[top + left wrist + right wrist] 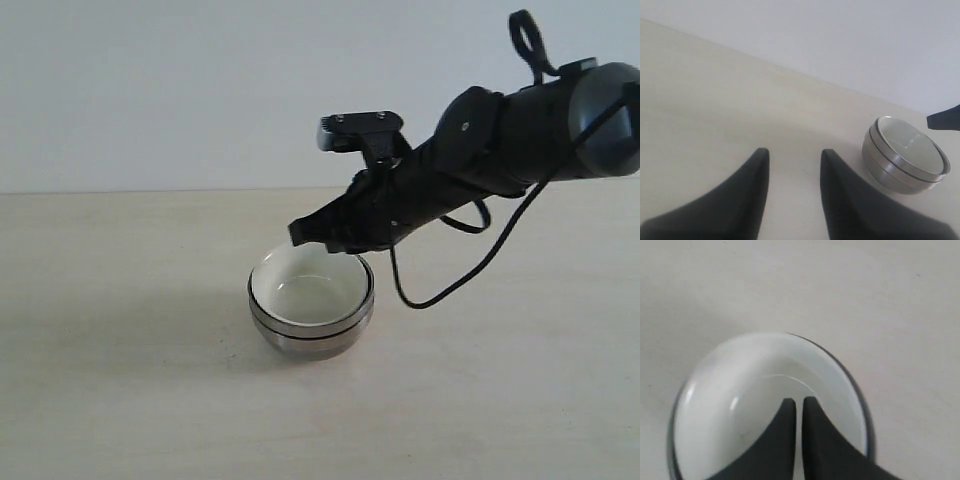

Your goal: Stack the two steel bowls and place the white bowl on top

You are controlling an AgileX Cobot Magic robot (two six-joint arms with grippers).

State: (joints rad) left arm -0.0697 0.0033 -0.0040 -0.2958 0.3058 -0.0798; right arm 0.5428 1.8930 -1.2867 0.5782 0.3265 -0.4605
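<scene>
Judged done bar retreat: lift near-closed, seemingly empty right gripper [799, 401] clear of white bowl [310, 296] atop steel bowls [312, 338]; leave part-open left gripper [794, 151] parked.

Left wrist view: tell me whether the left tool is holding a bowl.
No, the left tool is open and empty; the stacked steel bowls sit apart from it on the table.

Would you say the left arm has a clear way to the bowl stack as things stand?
Probably yes. Only bare table lies between the open left gripper and the stack's side. The right gripper hangs over the white bowl, so coming from above might clash.
</scene>
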